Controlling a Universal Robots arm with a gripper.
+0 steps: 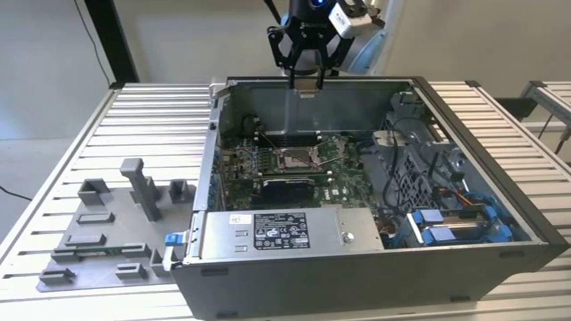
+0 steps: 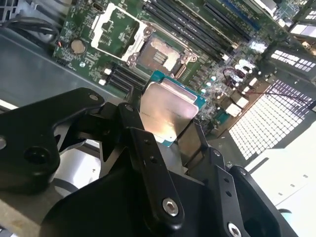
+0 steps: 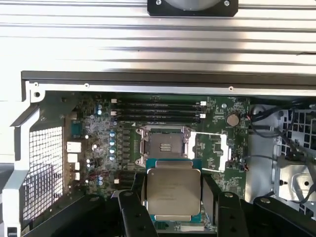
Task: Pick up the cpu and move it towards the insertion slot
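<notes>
One end effector clamped on one cpu — above one insertion slot

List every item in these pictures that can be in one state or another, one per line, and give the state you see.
pincer: shut on the cpu, raised above the computer case.
cpu: held off the board, silvery top facing the wrist cameras.
insertion slot: empty, its metal frame flipped open to one side.
computer case: side panel off, motherboard exposed.
grey tray: lying on the table beside the case.
</notes>
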